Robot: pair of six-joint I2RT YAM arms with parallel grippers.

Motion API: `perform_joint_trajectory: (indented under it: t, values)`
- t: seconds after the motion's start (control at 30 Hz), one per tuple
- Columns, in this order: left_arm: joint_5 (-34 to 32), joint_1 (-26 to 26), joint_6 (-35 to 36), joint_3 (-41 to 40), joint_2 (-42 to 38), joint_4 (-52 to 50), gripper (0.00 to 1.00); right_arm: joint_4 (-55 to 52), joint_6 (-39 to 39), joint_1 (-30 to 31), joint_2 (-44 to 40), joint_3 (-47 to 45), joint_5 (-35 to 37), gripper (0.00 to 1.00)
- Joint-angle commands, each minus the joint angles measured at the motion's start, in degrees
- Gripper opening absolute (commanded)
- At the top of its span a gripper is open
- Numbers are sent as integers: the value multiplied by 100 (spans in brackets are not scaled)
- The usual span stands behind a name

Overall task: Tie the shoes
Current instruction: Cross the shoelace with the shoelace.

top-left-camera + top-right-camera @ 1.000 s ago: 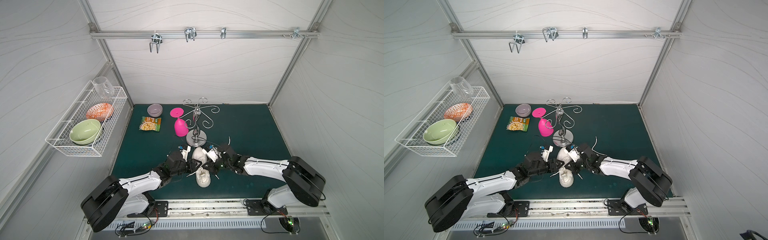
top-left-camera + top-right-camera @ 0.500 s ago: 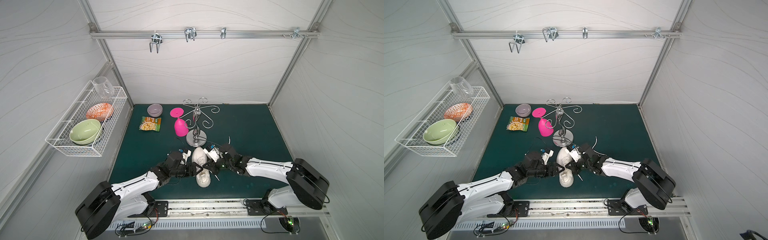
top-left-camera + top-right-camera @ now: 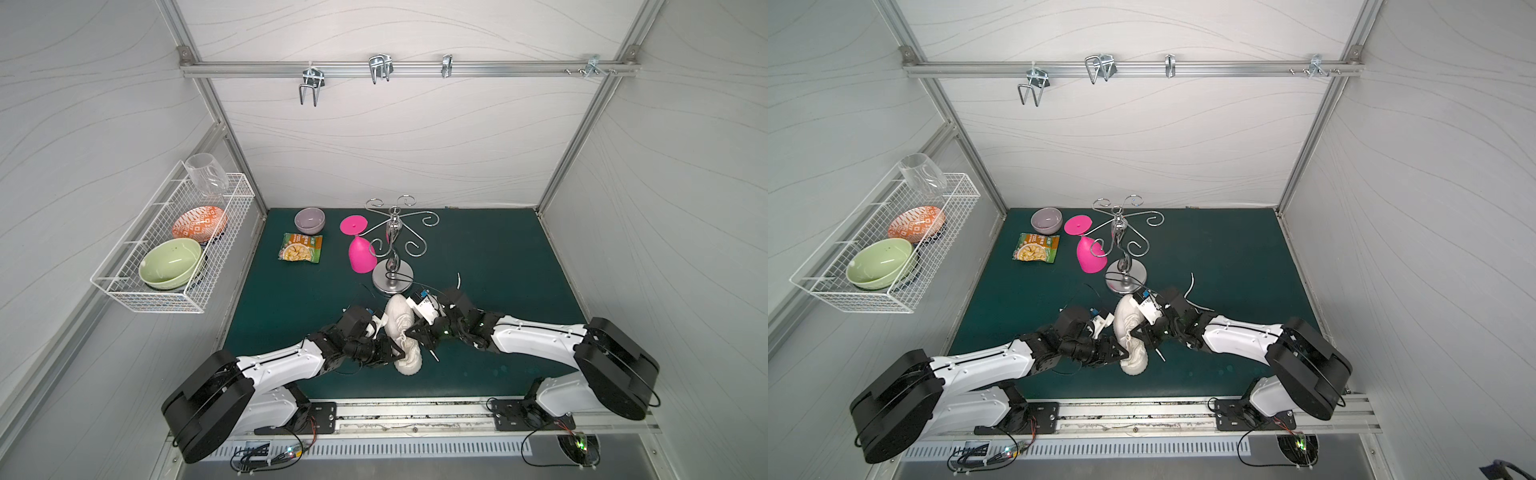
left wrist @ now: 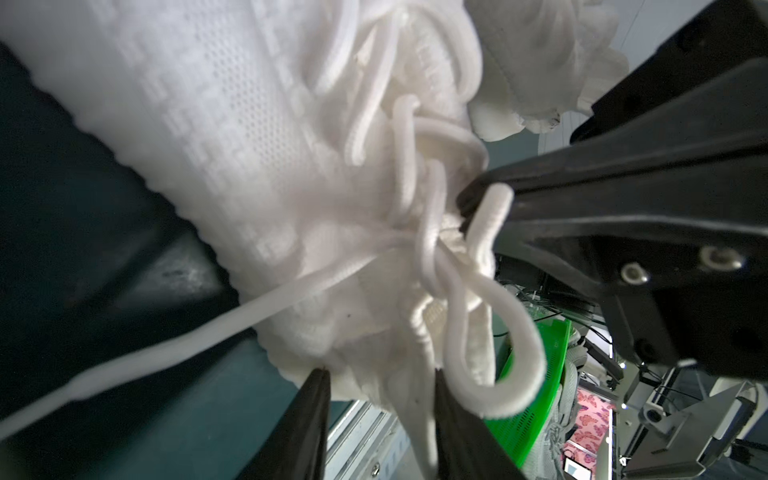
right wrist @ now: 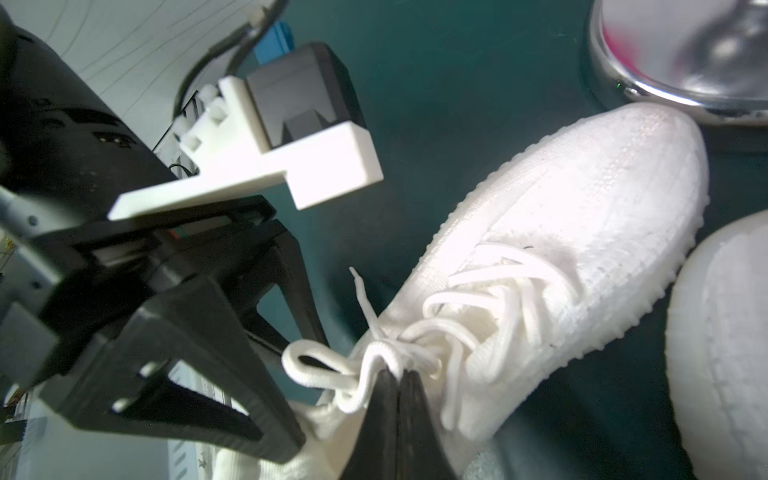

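Shoes [image 3: 399, 316] lie bunched together on the green bench [image 3: 498, 257], lower centre in both top views. One toe is just beside the base of the silver stand [image 3: 392, 275]. Both arms reach in from left and right and meet over the pair.

Right hand [image 5: 398, 376] is pressed together, pinching the lace [image 5: 316, 368] at the half-made knot over the tongue. In the left wrist view the same hand sits at centre right, with a short bend of lace sticking out of the pinch.

Left hand [image 4: 378, 376] is spread at the bottom of its frame, fingers [image 4: 309, 419] apart with the heel fabric between them. A big lace loop hangs by one finger. It's probably not gripped, but the view is too close and blurry to be sure. One long lace end trails to the lower left of that frame.

In the right wrist view a second shoe shows at the right edge
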Motion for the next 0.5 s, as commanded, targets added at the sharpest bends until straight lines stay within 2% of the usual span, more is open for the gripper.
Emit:
perform_joint_trajectory:
  t: [0.0,0.17,0.3,0.4,0.47]
  values:
    - [59,-48,103,-4,375,-154,43,-126,-73,56,-109,183,-43,0]
    - [62,-60,329,22,873,-203,41,-166,-87,118,-52,249,-33,0]
    - [-23,-62,393,83,866,-298,42,-118,-88,125,1,82,67,0]
    - [-156,-57,473,137,664,-546,50,-137,-96,127,-10,-48,140,0]
    - [-308,-64,508,148,396,-720,62,-189,-125,127,-41,-105,204,0]
